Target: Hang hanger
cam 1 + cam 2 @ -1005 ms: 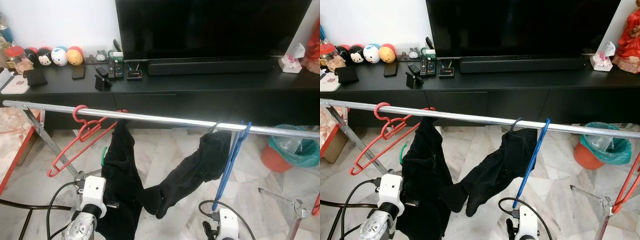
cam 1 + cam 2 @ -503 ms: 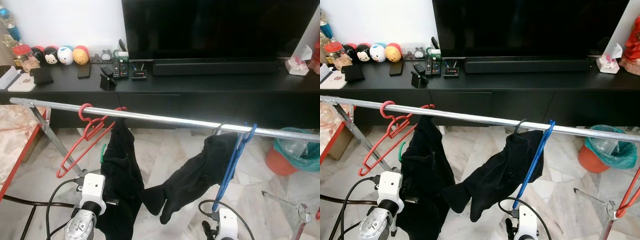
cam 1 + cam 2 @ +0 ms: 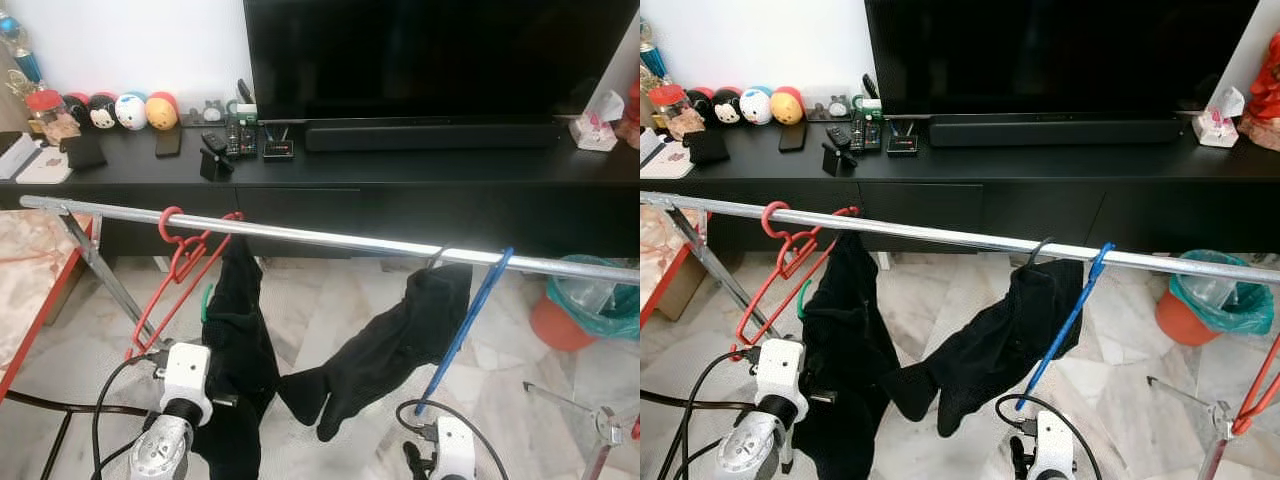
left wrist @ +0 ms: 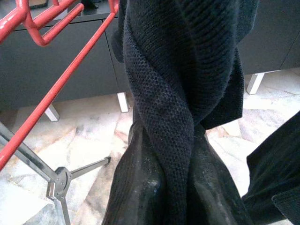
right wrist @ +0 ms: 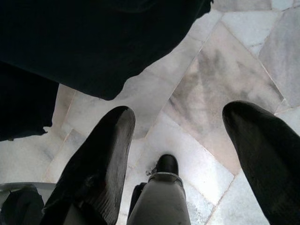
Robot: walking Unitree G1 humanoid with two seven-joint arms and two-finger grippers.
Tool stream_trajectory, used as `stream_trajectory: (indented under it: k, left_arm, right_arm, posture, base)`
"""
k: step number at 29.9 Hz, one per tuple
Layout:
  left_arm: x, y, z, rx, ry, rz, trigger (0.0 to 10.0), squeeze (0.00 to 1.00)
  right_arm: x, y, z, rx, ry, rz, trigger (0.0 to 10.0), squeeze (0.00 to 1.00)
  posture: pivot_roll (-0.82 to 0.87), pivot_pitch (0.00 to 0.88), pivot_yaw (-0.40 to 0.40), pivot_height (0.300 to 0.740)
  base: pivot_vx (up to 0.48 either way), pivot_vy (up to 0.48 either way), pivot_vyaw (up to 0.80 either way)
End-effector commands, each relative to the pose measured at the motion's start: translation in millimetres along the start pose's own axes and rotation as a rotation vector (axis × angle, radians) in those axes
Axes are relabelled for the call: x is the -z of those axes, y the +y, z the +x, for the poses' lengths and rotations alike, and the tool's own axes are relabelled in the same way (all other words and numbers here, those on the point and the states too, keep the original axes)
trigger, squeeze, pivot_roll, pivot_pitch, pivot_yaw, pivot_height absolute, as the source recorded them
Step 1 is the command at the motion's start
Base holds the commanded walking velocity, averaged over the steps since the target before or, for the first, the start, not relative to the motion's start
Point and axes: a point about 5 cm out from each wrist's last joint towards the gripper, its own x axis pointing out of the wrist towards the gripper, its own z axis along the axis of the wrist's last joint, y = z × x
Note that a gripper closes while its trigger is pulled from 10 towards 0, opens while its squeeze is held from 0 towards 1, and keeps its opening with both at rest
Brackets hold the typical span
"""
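Hanging from the rail [image 3: 330, 240], the blue hanger [image 3: 462, 330] slants down-left; right gripper [image 5: 187, 154] gapes, left gripper [image 4: 176, 187] clamps black cloth [image 4: 183, 84].

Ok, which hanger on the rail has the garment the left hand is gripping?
The green hanger, mostly hidden under the black garment beside the empty red hanger. The left hand is clamped on that cloth.

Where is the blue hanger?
In the left eye view the blue hanger hangs on the silver rail, toward the robot's right, right beside the black garment and in front of the black TV cabinet.
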Motion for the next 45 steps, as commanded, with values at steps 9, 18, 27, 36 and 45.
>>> stream_trajectory:
  k: [9, 18, 27, 36, 45]
  left_arm:
    - [-13.9, 2.7, 5.7, 0.008, -0.062, 0.017, 10.0, 0.0]
    - [-12.8, 0.8, 4.1, 0.001, -0.062, 0.004, 10.0, 0.0]
    - [-14.0, 1.4, 5.5, 0.008, -0.063, 0.012, 10.0, 0.0]
    - [-14.8, 2.0, 5.5, 0.005, -0.065, 0.013, 10.0, 0.0]
    - [-13.2, 1.6, 3.3, 0.007, -0.061, 0.011, 10.0, 0.0]
  right_arm:
    - [-0.1, 1.8, 0.3, 0.005, -0.001, 0.014, 10.0, 0.0]
    - [0.4, 0.9, -0.1, 0.004, -0.003, 0.01, 10.0, 0.0]
    - [0.0, 1.5, 0.1, 0.002, -0.003, 0.008, 10.0, 0.0]
    - [-0.8, 1.8, 0.4, 0.0, -0.003, 0.008, 10.0, 0.0]
    - [1.1, 1.3, -0.1, 0.001, 0.003, 0.006, 10.0, 0.0]
  posture:
    - [-0.03, 0.0, 0.015, 0.74]
    - [-0.03, 0.0, 0.011, 0.74]
    - [-0.03, 0.0, 0.013, 0.74]
    - [-0.03, 0.0, 0.01, 0.74]
    - [-0.02, 0.0, 0.012, 0.74]
  base:
    - [-0.133, 0.0, 0.0]
    - [-0.247, 0.0, 0.0]
    - [-0.26, 0.0, 0.0]
    - [-0.26, 0.0, 0.0]
    - [-0.277, 0.0, 0.0]
